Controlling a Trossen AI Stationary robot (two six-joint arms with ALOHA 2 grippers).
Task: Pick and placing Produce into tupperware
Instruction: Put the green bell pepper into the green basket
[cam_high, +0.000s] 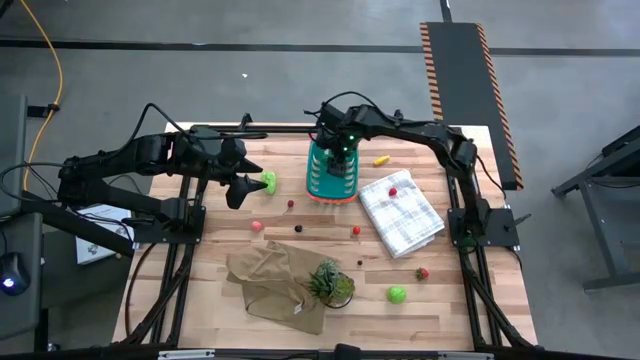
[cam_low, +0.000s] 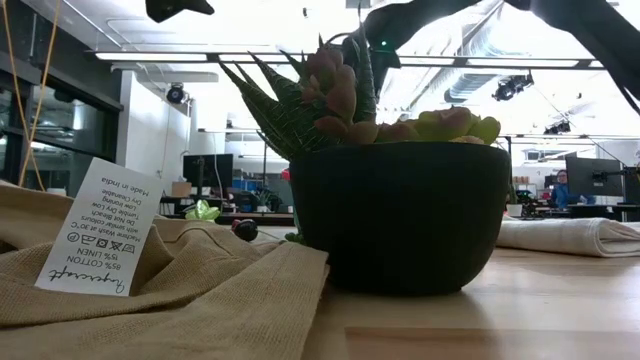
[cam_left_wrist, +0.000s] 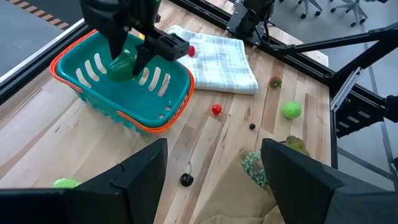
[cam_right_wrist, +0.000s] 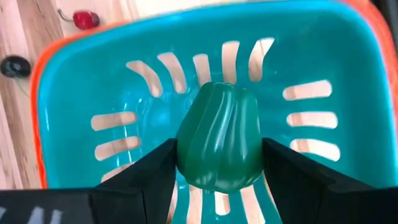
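The teal tupperware basket (cam_high: 322, 186) with an orange rim stands at the table's far middle. Just over its inside hangs a dark green ribbed produce piece (cam_right_wrist: 219, 134), with my right gripper (cam_right_wrist: 217, 171) shut on it from above. My left gripper (cam_high: 245, 186) hovers open at the table's left, next to a light green piece (cam_high: 268, 180). Other produce lies loose on the wood: a yellow piece (cam_high: 381, 159), a red ball (cam_high: 356, 230), dark balls (cam_high: 298, 228), a green lump (cam_high: 397, 294). My right gripper pinches the dark green piece by its two opposite ribbed sides (cam_right_wrist: 185, 155) between its two fingers (cam_right_wrist: 152, 174). The fingers come steeply from above. The piece hangs upright inside the basket's opening (cam_left_wrist: 121, 67); I cannot tell whether it touches the basket's floor.
A white checked folded cloth (cam_high: 402, 212) with a red piece (cam_high: 393, 191) on it lies right of the basket. A tan cloth (cam_high: 270, 282) and a potted plant (cam_high: 330, 284) sit near the front. A strawberry (cam_high: 422, 273) lies at the near right.
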